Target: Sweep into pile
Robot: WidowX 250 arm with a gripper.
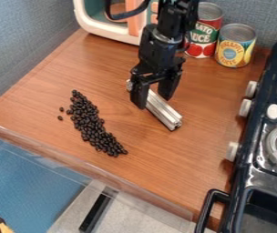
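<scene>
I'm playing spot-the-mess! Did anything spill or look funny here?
The little dark beans look spilled: they lie loose on the wooden counter in a long, uneven streak, and two sit apart on its left side. I can't see anything broken, and the two cans stand upright.

Straight in with glossy black on the beans (89,122)! Plain black on the gripper (153,100) too, then over to silvery metal on the bar (162,111). Warm brown with wood grain across the counter (205,118). Red and green on one can's label (203,35), yellow and blue on the other's (232,51). Speckled blue-grey on the wall (28,45), and pale grey on the knobs (245,108)!
</scene>
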